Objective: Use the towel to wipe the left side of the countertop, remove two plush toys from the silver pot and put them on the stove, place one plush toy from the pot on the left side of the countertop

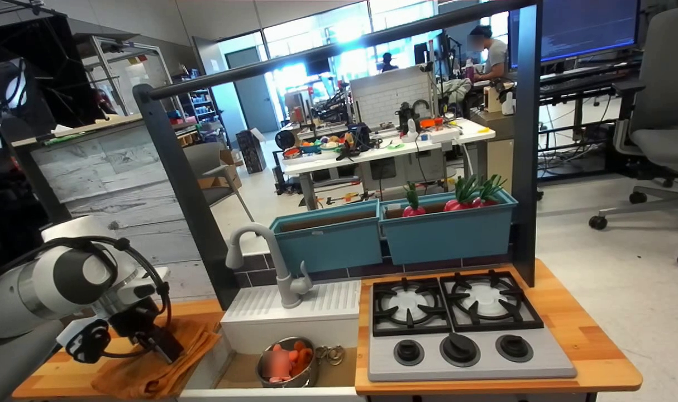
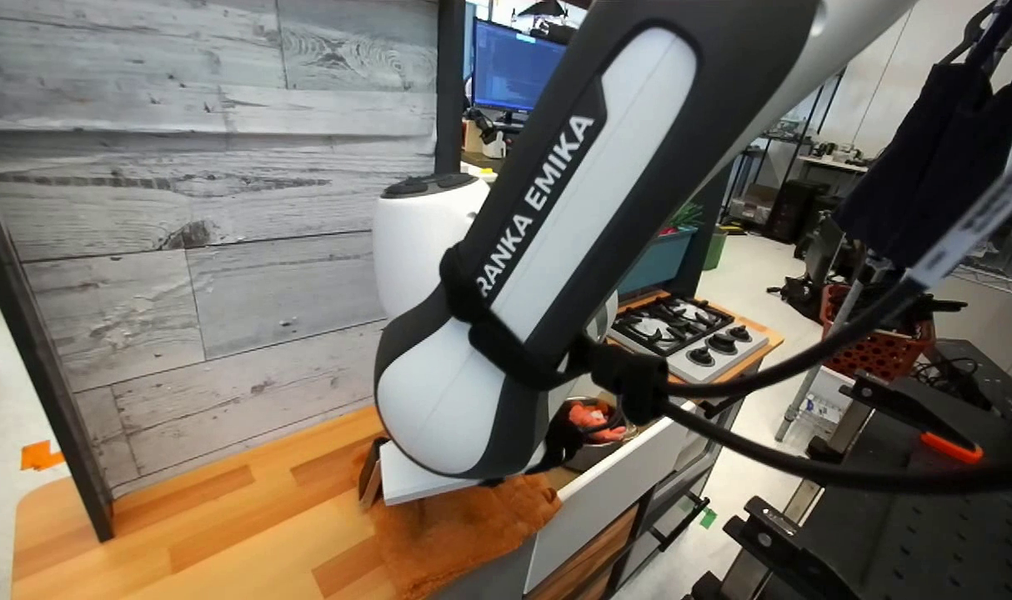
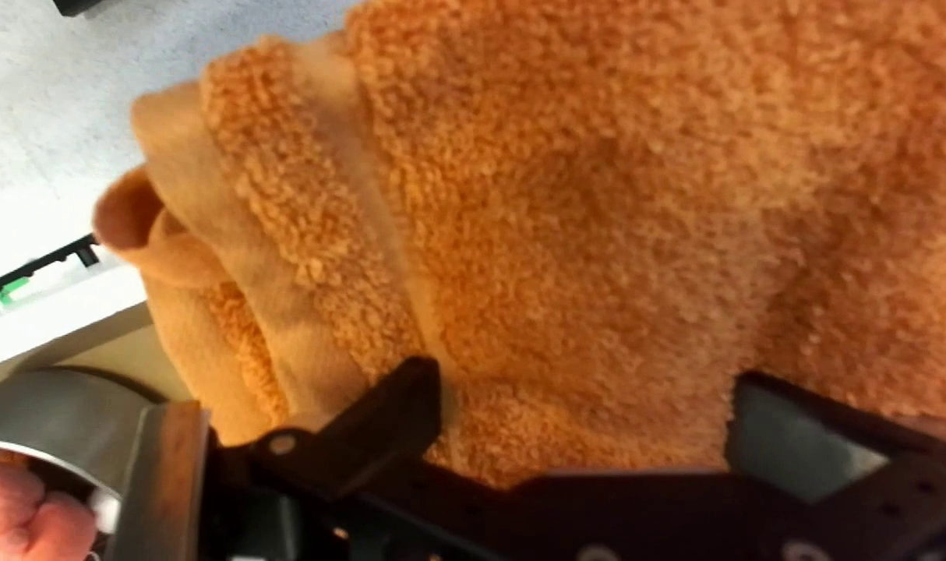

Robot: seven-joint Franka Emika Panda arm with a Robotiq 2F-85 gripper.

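Gripper (image 3: 586, 382) over orange towel (image 3: 598, 195), jaws spread wide, cloth showing between them (whether they touch it, cannot tell). Towel lies rumpled on countertop (image 2: 222, 517), just beside sink (image 1: 333, 332). Silver pot (image 3: 60, 413) stands inside sink, red-orange plush toys (image 1: 281, 365) in it. Beyond sink, stove (image 1: 431, 365) with black knobs (image 1: 460, 349). Behind both, teal planters (image 1: 328, 251), red bulbs (image 1: 458, 205) with green tops poking from one.

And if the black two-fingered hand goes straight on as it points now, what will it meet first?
Most likely the folded orange terry towel, which lies beyond the open hand; they may touch now, depth is unclear.
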